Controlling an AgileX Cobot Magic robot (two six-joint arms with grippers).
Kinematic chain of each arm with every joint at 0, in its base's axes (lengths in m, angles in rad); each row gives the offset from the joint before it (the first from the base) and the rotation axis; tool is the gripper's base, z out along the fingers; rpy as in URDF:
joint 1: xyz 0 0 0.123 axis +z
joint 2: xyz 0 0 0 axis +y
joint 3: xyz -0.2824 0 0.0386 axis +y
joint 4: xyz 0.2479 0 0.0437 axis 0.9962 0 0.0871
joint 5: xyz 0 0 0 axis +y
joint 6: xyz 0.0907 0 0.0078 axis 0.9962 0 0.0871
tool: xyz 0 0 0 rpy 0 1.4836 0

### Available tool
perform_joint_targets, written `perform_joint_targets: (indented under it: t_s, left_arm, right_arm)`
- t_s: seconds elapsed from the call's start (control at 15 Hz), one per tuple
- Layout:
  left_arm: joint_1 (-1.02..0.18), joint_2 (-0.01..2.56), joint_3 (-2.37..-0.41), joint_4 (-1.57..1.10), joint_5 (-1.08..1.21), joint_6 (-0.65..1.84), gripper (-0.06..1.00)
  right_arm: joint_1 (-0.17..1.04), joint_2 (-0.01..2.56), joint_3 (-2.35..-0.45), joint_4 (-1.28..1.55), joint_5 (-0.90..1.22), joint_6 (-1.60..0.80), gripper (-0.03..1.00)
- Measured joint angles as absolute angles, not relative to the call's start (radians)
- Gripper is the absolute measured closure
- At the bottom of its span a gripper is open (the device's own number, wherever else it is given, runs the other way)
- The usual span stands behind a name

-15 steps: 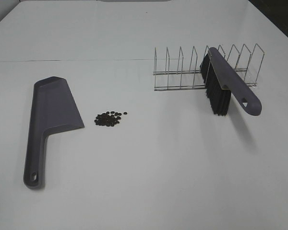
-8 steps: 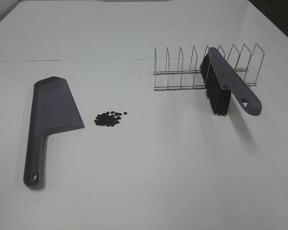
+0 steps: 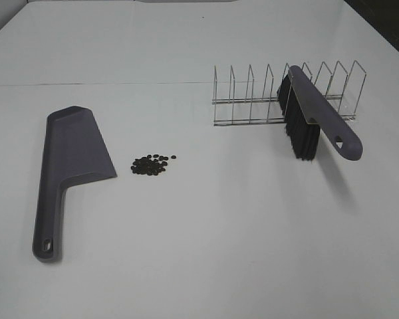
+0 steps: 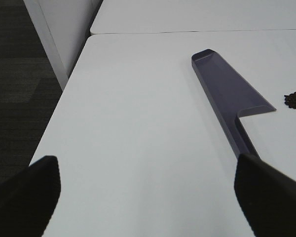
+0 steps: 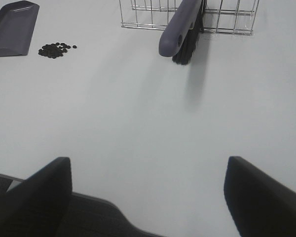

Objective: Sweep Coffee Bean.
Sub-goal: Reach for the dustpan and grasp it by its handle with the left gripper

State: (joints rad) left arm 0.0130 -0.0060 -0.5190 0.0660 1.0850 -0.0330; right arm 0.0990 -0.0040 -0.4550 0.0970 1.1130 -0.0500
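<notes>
Nothing is begun: left pincer [image 4: 145, 170] and right pincer [image 5: 148, 170] gape empty, the coffee bean heap [image 3: 151, 165] lies well ahead of both, so next they must grasp dustpan [image 3: 76, 149] and brush [image 3: 316, 114].

At nine o'clock, the flat plastic dustpan [image 3: 73, 149] is plain grey-purple. Near the centre, the small heap of roundish coffee beans [image 3: 151, 165] is dark brown-black. At two o'clock, the long-handled plastic brush [image 3: 322, 116] is the same grey-purple with black bristles [image 3: 300, 136], and the thin wire rack [image 3: 246, 102] is silver. The smooth tabletop [image 3: 219, 246] is plain white.
</notes>
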Motion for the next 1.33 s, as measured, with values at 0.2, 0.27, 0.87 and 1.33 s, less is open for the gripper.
perform_joint_targets:
  t_s: [0.2,0.27,0.87,1.33]
  left_arm:
    - [0.013,-0.006,-0.519,0.066,1.085,-0.033,0.07]
    - [0.013,-0.006,-0.519,0.066,1.085,-0.033,0.07]
    - [0.013,-0.006,-0.519,0.066,1.085,-0.033,0.07]
    - [0.013,0.177,-0.571,0.066,1.070,-0.033,0.07]
  right_arm:
    - [0.099,-0.004,-0.455,0.097,1.113,-0.050,0.18]
    - [0.099,-0.004,-0.455,0.097,1.113,-0.050,0.18]
    - [0.099,-0.004,-0.455,0.096,1.113,-0.050,0.18]
    - [0.099,0.086,-0.474,0.096,1.044,-0.045,0.18]
